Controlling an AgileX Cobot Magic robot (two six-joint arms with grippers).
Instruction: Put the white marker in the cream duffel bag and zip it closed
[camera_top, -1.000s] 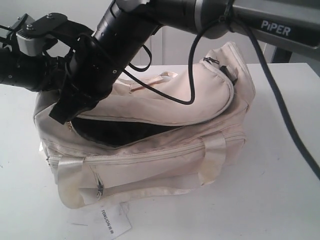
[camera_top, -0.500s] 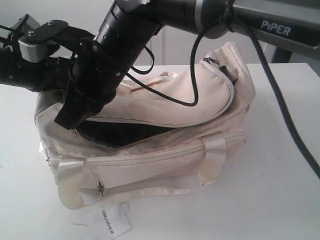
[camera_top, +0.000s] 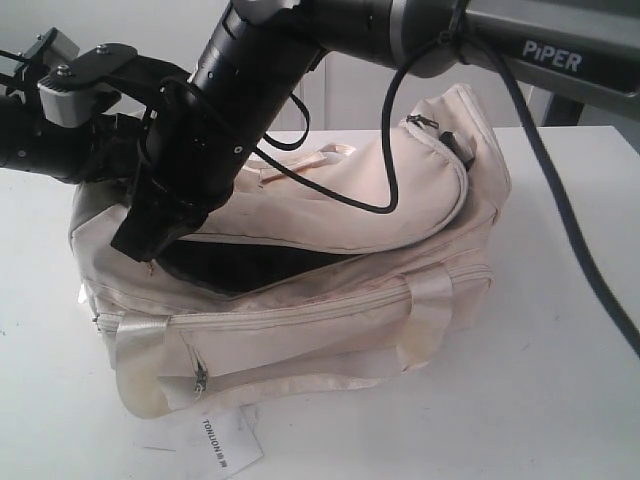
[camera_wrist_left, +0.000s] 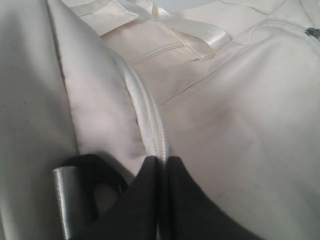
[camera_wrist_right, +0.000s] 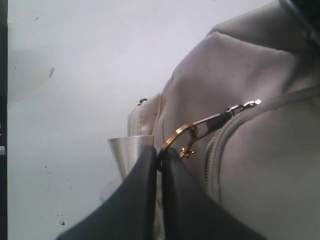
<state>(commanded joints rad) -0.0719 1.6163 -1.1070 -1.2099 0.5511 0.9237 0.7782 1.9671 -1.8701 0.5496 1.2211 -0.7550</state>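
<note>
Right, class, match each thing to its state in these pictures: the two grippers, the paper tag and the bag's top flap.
1 left gripper
2 right gripper
3 paper tag
4 top flap

A lying on the table
B shut on the gold zip pull
C partly open
D shut on a cream piped seam

Pairs: 1-D, 2-B, 3-A, 4-C

Robot lab bench. Bare white tabletop (camera_top: 560, 400); two black robot arms (camera_top: 250, 60) reach over it, one with a grey link marked PiPER (camera_top: 551, 48). Loose black cable (camera_top: 575, 235) trails across. Plain pale panels (camera_top: 345, 100) behind.
</note>
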